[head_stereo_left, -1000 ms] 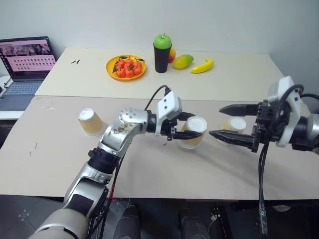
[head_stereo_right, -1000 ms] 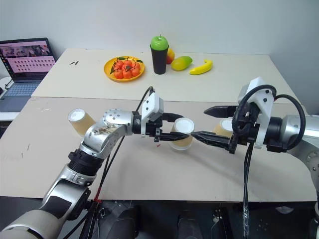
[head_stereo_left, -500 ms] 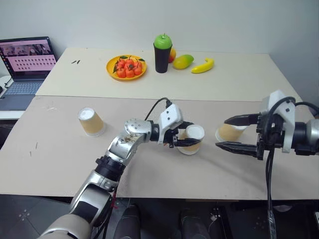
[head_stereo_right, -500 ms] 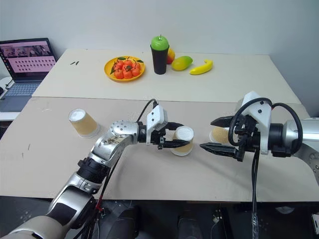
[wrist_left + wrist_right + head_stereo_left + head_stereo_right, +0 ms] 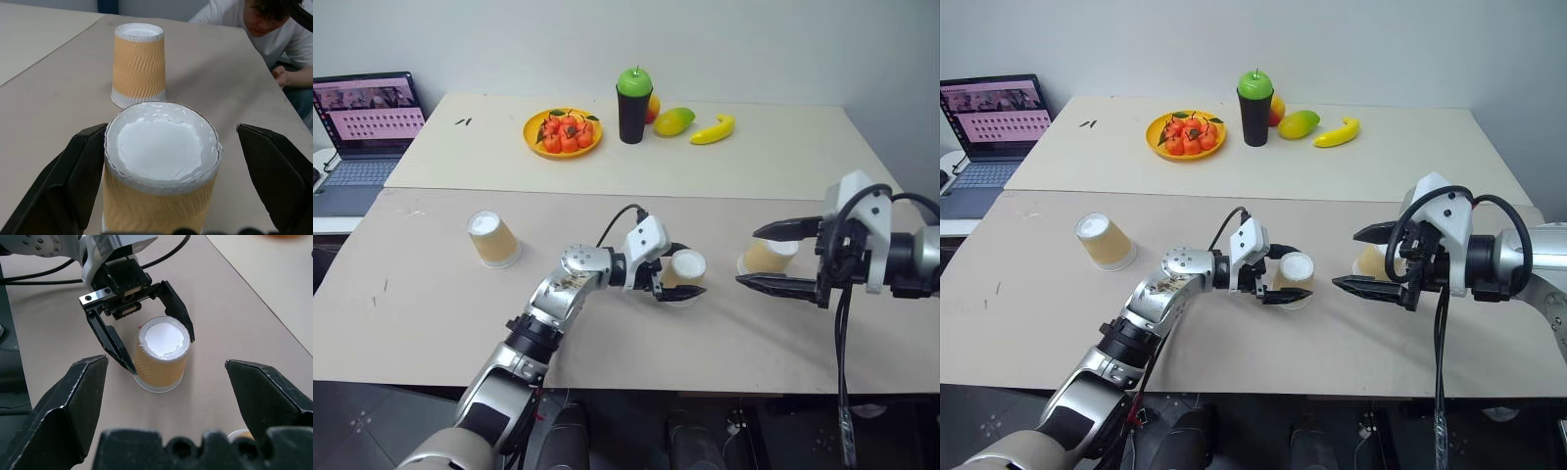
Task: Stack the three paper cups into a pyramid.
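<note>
Scanning from your left, you have one paper cup [image 5: 492, 239] upside down and alone on the table [image 5: 431, 313]. At the centre, your left gripper [image 5: 679, 277] has its fingers spread around a second upside-down cup [image 5: 684, 276], one finger close against its side. Further right, your right gripper [image 5: 754, 258] hangs wide open above the third cup [image 5: 766, 257], holding nothing.

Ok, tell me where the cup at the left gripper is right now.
The middle paper cup stands upside down on the front table, near its centre, between the open fingers of the left gripper. The next cup stands to its right, by the right gripper.
</note>
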Robot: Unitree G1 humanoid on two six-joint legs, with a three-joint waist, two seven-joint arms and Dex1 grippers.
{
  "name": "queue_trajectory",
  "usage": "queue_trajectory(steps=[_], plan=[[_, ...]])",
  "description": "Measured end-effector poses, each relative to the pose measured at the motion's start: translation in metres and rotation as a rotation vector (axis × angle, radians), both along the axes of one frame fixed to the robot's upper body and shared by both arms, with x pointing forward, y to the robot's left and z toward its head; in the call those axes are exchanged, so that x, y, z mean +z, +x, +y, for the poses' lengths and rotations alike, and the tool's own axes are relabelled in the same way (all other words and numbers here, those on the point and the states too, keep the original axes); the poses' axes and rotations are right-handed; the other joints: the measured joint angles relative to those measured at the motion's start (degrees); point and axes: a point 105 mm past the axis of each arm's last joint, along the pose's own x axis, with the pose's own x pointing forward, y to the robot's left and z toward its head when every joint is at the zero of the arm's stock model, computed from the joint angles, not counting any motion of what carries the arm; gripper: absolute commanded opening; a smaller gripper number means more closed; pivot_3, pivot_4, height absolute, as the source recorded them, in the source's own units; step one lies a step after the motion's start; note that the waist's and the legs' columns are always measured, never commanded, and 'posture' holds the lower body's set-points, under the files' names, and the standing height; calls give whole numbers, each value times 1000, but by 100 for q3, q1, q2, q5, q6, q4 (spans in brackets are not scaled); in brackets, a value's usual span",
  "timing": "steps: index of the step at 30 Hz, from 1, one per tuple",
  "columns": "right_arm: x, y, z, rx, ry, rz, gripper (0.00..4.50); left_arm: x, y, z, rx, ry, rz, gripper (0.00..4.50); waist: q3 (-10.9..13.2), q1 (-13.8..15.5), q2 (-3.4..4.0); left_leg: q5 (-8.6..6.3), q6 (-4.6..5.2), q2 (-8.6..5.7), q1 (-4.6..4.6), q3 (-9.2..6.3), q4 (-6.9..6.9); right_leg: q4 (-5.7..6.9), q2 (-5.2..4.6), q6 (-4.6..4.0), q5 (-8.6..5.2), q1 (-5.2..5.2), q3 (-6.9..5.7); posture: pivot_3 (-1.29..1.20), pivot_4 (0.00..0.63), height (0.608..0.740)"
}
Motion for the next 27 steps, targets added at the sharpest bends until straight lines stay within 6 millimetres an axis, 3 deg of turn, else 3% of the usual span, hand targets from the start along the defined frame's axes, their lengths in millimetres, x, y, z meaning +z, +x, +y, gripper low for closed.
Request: queue_trajectory(steps=[6, 10, 14, 18, 20, 24, 27], plan=[[-4, 6, -2, 0, -9, 6, 4500, 48, 13, 16, 62, -101, -44, 4443, 0, 3, 1, 0, 0, 0, 0, 0, 0, 0, 0, 1, 0, 0, 0, 0, 150, 735], [-3, 9, 0, 18, -9, -1, 4500, 67, 16, 25, 103, -134, -65, 4443, 0, 1, 0, 0, 0, 0, 0, 0, 1, 0, 0, 1, 0, 0, 0, 0, 150, 735], [-6, 12, 4, 45, -7, 13, 4500, 110, 26, 41, 233, -210, -139, 4443, 0, 4, 0, 0, -1, 0, 0, 0, 2, 1, 0, 2, 0, 0, 0, 0, 150, 735], [-6, 20, 4, 58, -10, 5, 4500, 168, 47, 89, 594, -288, -284, 4443, 0, -34, 0, 0, 0, 0, 2, -1, 0, 1, 0, 3, -1, -1, 1, 0, 150, 735], [-7, 23, 4, 58, -18, 4, 4500, 183, 53, 120, 766, -283, -354, 4443, 0, -57, 0, 0, 0, 0, 5, 0, -5, 0, 0, 3, -1, 0, 1, 0, 150, 735], [-7, 27, 3, 79, -19, 7, 4500, 188, 54, 186, 1141, -299, -361, 4443, 0, -47, 0, 0, -1, -1, 3, -1, -3, 0, 0, 3, -1, 0, 1, 0, 150, 735], [-8, 29, -6, 79, -21, 29, 4500, 177, 43, 210, 1263, -283, -349, 4443, 0, -3, 0, 0, -1, -1, 2, 0, -3, 1, 0, 3, -1, -1, -1, 0, 150, 735]])
